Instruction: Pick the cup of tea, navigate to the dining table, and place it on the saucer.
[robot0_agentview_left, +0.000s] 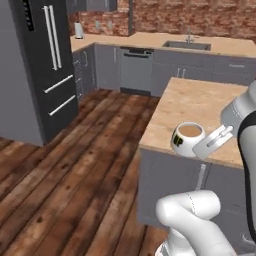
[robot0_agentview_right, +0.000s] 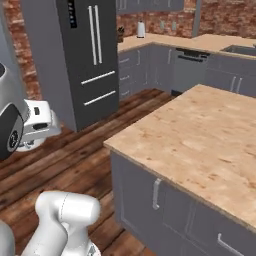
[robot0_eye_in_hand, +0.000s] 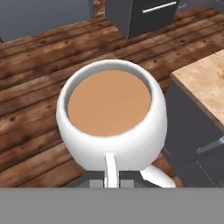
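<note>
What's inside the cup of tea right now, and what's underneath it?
The cup of tea holds light brown liquid nearly to the rim. Below it in the hand view lies the dark wood floor, past the counter edge. The cup's own body hides whatever is directly under its base.

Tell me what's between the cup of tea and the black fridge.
Bare wooden floor, seen in the left base view; nothing stands on it between the cup of tea and the fridge.

The cup (robot0_eye_in_hand: 111, 131) looks like smooth, glossy white ceramic. The worktop (robot0_agentview_right: 200, 135) is pale matt wood grain over flat grey cabinets (robot0_agentview_right: 170, 200). The floor (robot0_agentview_left: 65, 175) is dark, knotty planks; the fridge (robot0_agentview_left: 47, 60) looks like dark brushed metal.
</note>
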